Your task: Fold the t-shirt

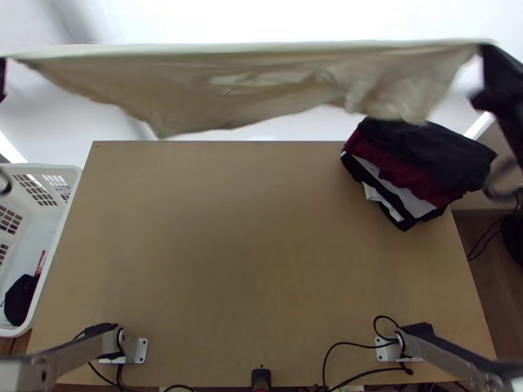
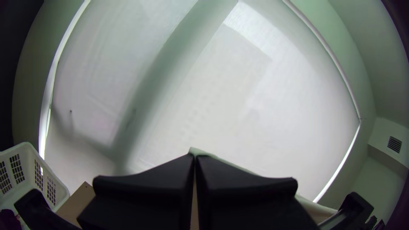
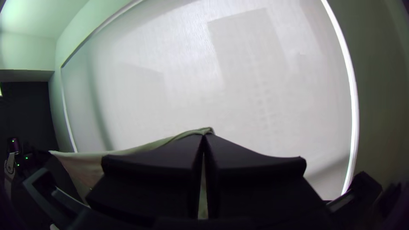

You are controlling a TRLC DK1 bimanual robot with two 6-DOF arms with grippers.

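T-shirt (image 1: 248, 91) hangs stretched up near the bench's (image 1: 248, 261) far edge, left end effector (image 1: 2, 68) and right end effector (image 1: 485, 51) both clamped on it, clothes pile (image 1: 425, 153) far right, white basket (image 1: 65, 208) left

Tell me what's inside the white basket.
In the white basket lie a black bundle, apparently cloth, and a narrow red thing beside it. Whatever the bundle covers is hidden, and the top view's edge cuts off part of the basket.
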